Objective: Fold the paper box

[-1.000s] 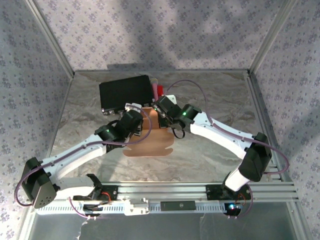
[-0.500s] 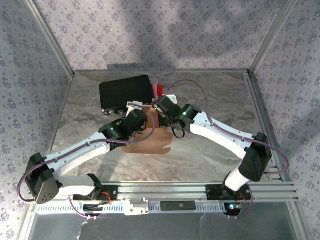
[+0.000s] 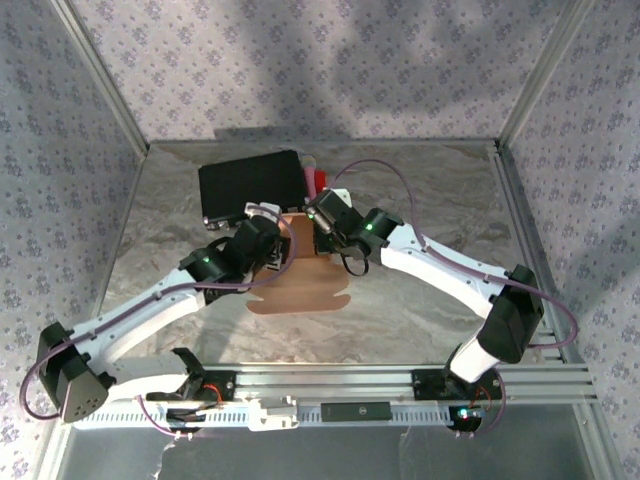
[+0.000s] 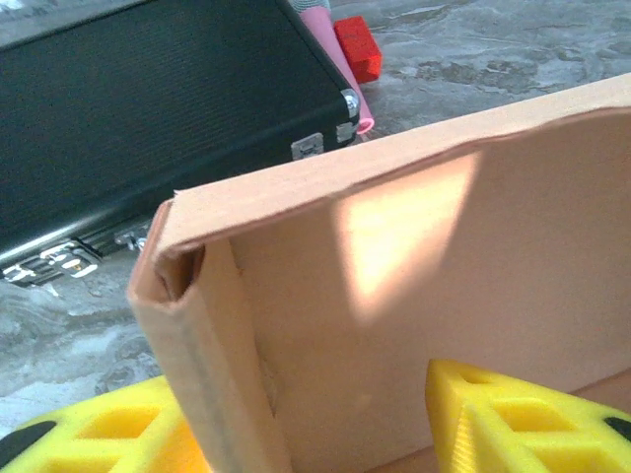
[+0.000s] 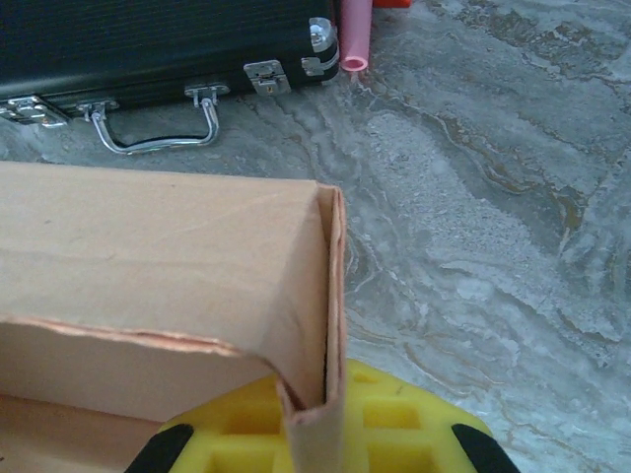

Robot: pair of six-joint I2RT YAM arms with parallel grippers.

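The paper box (image 3: 298, 285) is tan cardboard lying mid-table, its rear part folded up into walls and its front flaps flat. In the left wrist view a raised wall and a folded corner (image 4: 197, 296) stand close in front of my left gripper (image 4: 306, 434). It is open: the left yellow finger (image 4: 99, 434) sits against the corner's outer side, and the right finger (image 4: 513, 414) stands clear of it. My right gripper (image 5: 320, 434) is shut on the box's doubled right side wall (image 5: 330, 296). From above, both grippers (image 3: 268, 240) (image 3: 322, 222) meet at the box's rear.
A black case (image 3: 250, 185) with metal latches and a handle (image 5: 158, 133) lies just behind the box. A pink tube (image 4: 340, 69) and a red block (image 4: 357, 47) rest at its right end. Marbled table extends to the right (image 5: 493, 197).
My left gripper closed and then opened, and its arm drew back slightly to the left. The right gripper kept its grip on the box wall.
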